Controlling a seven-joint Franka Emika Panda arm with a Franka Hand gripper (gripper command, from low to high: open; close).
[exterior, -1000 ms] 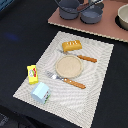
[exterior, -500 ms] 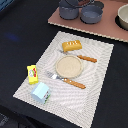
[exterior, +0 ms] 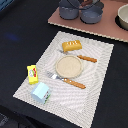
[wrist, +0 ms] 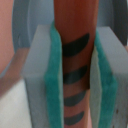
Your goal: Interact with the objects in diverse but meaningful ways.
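Gripper (wrist: 75,75) with green-padded grey fingers (wrist: 41,82) is pinched on an orange striped cylindrical object (wrist: 74,50), identity unclear in the blurred wrist view. In the exterior view the gripper is out of view; at the top edge, two dark grey two-handled pots (exterior: 91,13) on a pink mat (exterior: 107,27). On the pale woven placemat (exterior: 100,75) on the black bench (exterior: 20,30): orange ridged bread loaf (exterior: 71,46), small yellow packet with red mark (exterior: 32,74), small pale blue carton (exterior: 41,92).

My foam-looking green pads (wrist: 54,75) look matt; the orange piece (wrist: 75,55) between them is smooth. Woven placemat (exterior: 102,90), wooden knife handle (exterior: 75,83), matt grey pot (exterior: 91,14).
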